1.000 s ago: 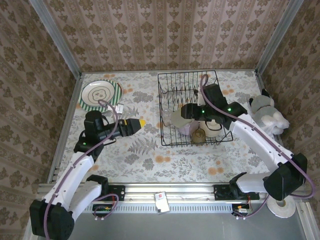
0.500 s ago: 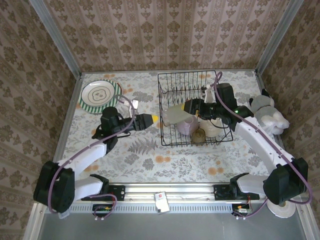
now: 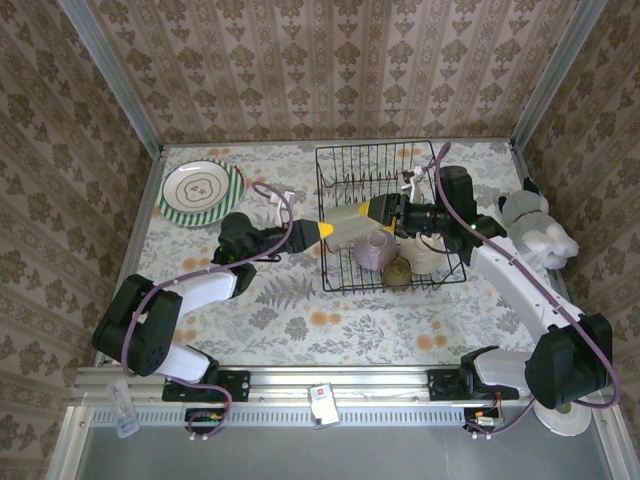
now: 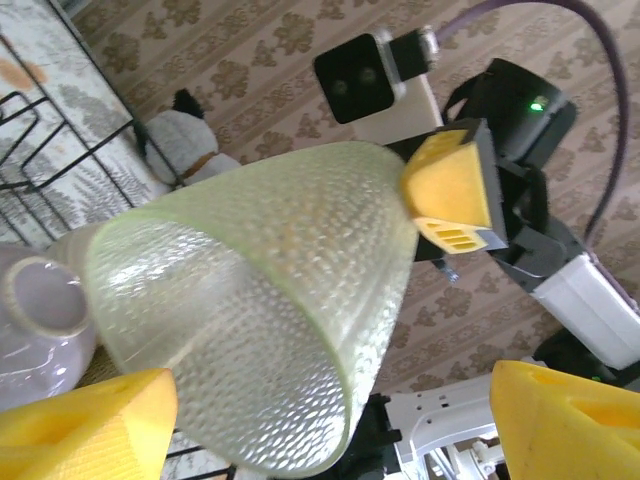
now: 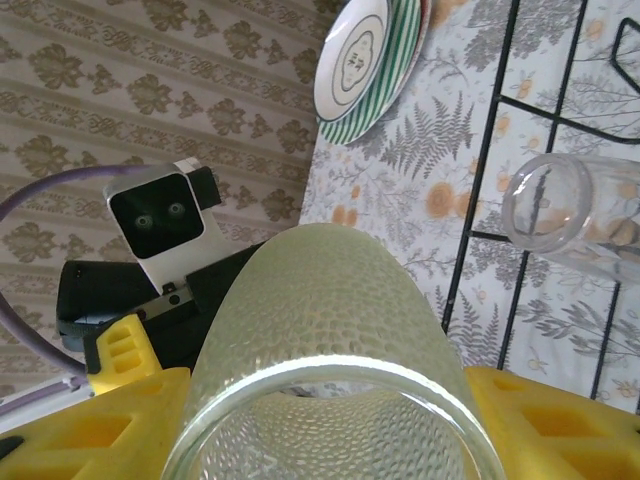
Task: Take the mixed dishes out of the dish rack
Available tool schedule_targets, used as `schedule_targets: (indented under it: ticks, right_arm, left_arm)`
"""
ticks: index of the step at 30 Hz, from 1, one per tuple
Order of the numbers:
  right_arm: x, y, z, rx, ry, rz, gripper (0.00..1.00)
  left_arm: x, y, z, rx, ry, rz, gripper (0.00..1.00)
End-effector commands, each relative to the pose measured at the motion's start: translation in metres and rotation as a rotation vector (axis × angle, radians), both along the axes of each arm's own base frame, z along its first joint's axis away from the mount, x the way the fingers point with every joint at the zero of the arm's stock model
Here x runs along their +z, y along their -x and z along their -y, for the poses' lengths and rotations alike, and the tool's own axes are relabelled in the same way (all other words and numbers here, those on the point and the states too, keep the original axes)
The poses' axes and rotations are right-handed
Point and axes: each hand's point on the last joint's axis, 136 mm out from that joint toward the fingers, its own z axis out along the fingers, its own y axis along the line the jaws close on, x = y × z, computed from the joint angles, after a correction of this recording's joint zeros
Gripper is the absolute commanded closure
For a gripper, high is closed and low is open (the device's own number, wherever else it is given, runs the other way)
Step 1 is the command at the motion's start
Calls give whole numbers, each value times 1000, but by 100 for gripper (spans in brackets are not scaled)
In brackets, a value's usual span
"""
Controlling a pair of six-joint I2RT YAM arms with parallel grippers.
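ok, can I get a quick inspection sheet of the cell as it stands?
Surface: floral table, no spills seen.
Job's things: rack holds lilac bowl, cream bowl, amber cup; striped plate on the table, far left; tumbler in mid-air over the rack's left edge.
Clutter: soft toy right of the rack; tape roll by the right arm's base.
Grippers: right gripper shut on the tumbler; left gripper open, fingers either side of it.
Cables: purple cables loop over both arms.
Surroundings: patterned walls, metal frame.

In the left wrist view the pebbled tumbler hides part of the soft toy, and the lilac bowl runs off the left edge. In the right wrist view the bottom edge cuts the tumbler's rim, the top edge the green-striped plate.
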Motion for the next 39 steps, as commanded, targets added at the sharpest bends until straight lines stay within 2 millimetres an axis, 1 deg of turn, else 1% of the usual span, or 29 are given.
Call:
schedule_targets:
  ticks: [1,7,11,14,17,22,29,32,33,34,37,39]
  right_arm:
    - [7,2,-7,48,-61,12,60]
    - [7,1,-8,56,-74,15,60]
    - [7,0,-9,61,-86,14,60]
    - [6,-1,-11,72,-106,8,61]
    - [6,-1,-12,77,-115,11,61]
    - [11,-1,-14,86,-125,24,61]
    - [11,0,-16,98,-133,27,61]
    - [13,2,-18,108,-137,34,61]
    - [13,2,-18,110,-138,36,60]
    - [14,2,-18,112,-140,38,60]
    - [16,4,-19,118,-141,45,58]
    - [17,5,-19,123,-143,50,55]
  left_arm:
    - [33,9,2,-43,82,97,19]
    - [46,16,-1,-42,109,128,21]
    - [55,20,-4,-37,125,141,25]
    - [60,20,-4,-33,135,134,32]
    - [63,20,-4,-31,141,131,42]
    - [65,19,-3,-29,147,125,60]
    - [69,20,-1,-34,156,133,78]
    - [69,19,0,-27,157,128,90]
    - [68,18,0,-19,157,123,96]
    - [66,15,0,-9,155,113,100]
    - [62,11,-1,14,156,99,100]
    - [62,10,-1,23,156,99,100]
